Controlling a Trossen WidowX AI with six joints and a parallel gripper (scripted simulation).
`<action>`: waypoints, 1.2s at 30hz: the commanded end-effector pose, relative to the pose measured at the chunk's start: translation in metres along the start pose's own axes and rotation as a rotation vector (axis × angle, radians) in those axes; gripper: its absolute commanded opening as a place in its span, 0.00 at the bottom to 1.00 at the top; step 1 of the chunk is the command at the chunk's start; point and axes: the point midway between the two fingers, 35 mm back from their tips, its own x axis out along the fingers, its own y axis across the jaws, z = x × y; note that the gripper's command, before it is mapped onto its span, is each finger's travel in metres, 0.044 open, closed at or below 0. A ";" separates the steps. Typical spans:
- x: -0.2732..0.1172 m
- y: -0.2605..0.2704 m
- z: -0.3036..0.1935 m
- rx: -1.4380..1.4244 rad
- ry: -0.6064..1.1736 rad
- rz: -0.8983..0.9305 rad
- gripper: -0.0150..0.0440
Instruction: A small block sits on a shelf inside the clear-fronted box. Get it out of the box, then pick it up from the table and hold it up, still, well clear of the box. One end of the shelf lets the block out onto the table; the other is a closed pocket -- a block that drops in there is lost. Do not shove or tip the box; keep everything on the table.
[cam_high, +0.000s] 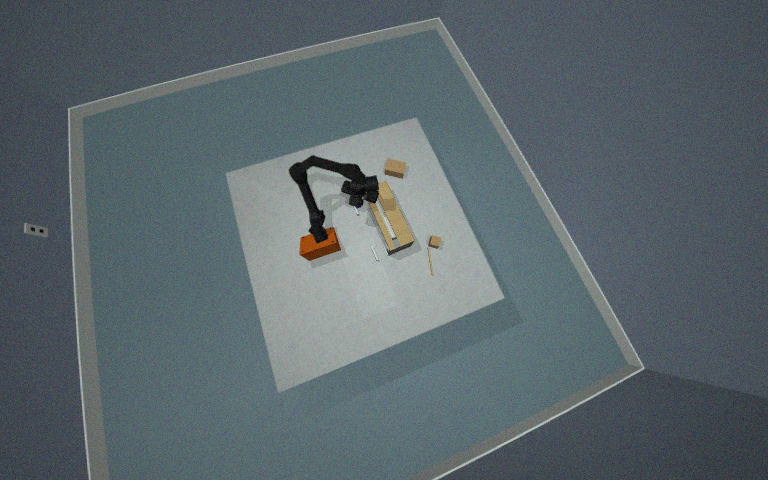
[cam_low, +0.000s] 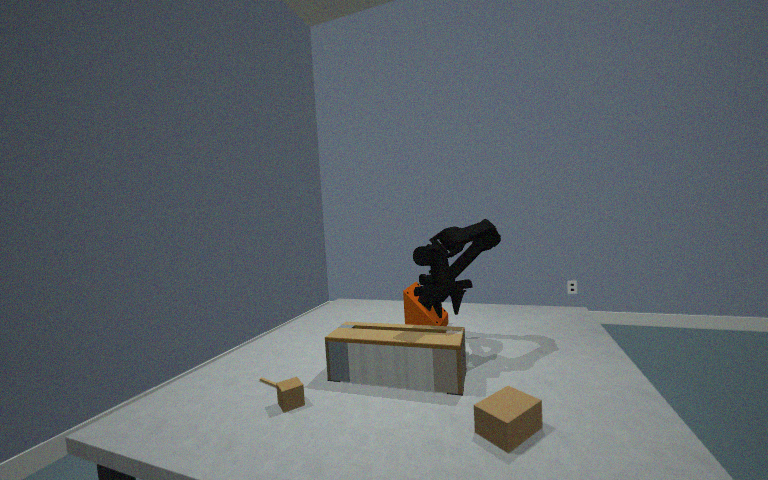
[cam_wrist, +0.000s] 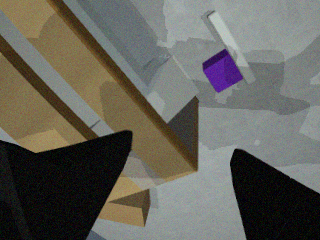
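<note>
Table (cam_low: 594, 396) pale grey, broad. On it the box (cam_low: 396, 353), long, tan-topped with a slot along the lid, standing square. Arm on an orange base (cam_high: 320, 244), reaching over the box's end nearest the loose tan cube (cam_high: 395, 167). Gripper (cam_high: 357, 198) hangs just off the box's side, pointed down; jaws part-open, at a middling spread, nothing between them. In the wrist view the small purple block (cam_wrist: 223, 71) lies out on the table, beside the box and touching a thin white bar (cam_wrist: 227, 43); it sits ahead of the fingers, not yet between them. Judgement: block is out of the box, pick-up step is next. Block looks rigid, light, flat-faced and likely smooth, so it may slip or skate if nudged off-centre. Best taken across two opposite flat faces, fingers low and centred, avoiding the side against the bar.
</note>
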 end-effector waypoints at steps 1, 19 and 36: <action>-0.005 -0.027 -0.002 0.520 0.114 0.164 0.74; -0.007 -0.032 -0.003 0.725 0.176 0.181 0.74; 0.009 -0.036 -0.001 -0.133 0.056 0.220 0.74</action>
